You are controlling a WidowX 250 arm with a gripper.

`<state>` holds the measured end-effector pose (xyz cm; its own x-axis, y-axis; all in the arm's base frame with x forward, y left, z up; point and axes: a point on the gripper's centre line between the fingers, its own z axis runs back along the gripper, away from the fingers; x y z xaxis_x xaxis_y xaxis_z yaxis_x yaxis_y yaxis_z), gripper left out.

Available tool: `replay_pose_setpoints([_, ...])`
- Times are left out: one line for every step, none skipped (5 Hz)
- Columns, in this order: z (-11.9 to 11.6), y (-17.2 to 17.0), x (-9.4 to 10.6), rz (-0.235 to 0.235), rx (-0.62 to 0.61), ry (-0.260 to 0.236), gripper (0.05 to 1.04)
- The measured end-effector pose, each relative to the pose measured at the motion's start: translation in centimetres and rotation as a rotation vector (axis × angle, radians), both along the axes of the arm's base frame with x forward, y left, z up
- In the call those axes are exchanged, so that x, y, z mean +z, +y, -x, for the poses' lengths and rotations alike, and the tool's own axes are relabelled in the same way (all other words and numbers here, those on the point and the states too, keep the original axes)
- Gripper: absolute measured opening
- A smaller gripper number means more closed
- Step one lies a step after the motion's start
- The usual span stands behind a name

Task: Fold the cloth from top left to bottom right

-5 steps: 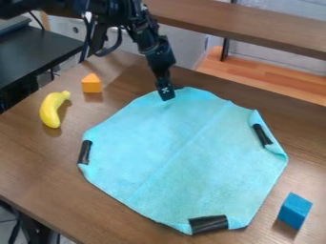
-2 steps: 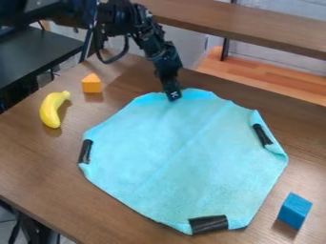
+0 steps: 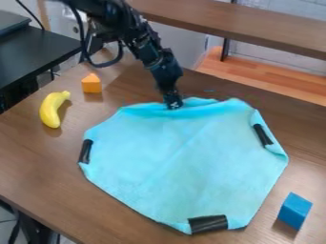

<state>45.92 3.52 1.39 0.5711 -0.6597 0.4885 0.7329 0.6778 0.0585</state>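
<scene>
Hanging down from the black, jointed arm (image 3: 147,46), meet the black gripper (image 3: 172,101) with its tip at the far edge of the cloth (image 3: 185,152). It is closed, gripping the fabric. Note soft, wavy ridges and shadowed gathers around the tip. Find the cloth spread over the middle of the table (image 3: 38,171), light turquoise, matte and slightly fuzzy, roughly eight-sided, with a faint diagonal crease. See dark strips at its margins: a short left strip (image 3: 85,151), a slanting right strip (image 3: 262,135) beside a curled edge, and a broader, wrinkled near strip (image 3: 208,224).

Beyond the cloth's upper left, notice an orange block (image 3: 91,84) with a pointed, triangular top. Just nearer, find a smooth, curved yellow banana (image 3: 51,109). At the near right, apart from the cloth, spot a flat-faced blue block (image 3: 295,210) casting a shadow.

Under everything, see brown wood grain on the tabletop. Farther out, pick up a matte dark table (image 3: 38,52) at the left, a looping black cable (image 3: 115,61) by the arm, a brown wooden shelf (image 3: 242,25) across the top, and paler, reddish planking (image 3: 255,78) below.
</scene>
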Motion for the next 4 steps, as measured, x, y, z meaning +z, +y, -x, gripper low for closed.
replay_pose_setpoints([3.5,-3.6,1.8,0.017,-0.071,-0.019,0.057])
replay_pose_setpoints([7.5,-7.2,2.4,0.004,-0.138,-0.032,0.056])
replay_pose_setpoints([10.7,-9.9,1.2,-0.025,-0.177,-0.008,0.055])
replay_pose_setpoints([13.8,-12.8,-0.8,-0.059,-0.211,0.014,0.055])
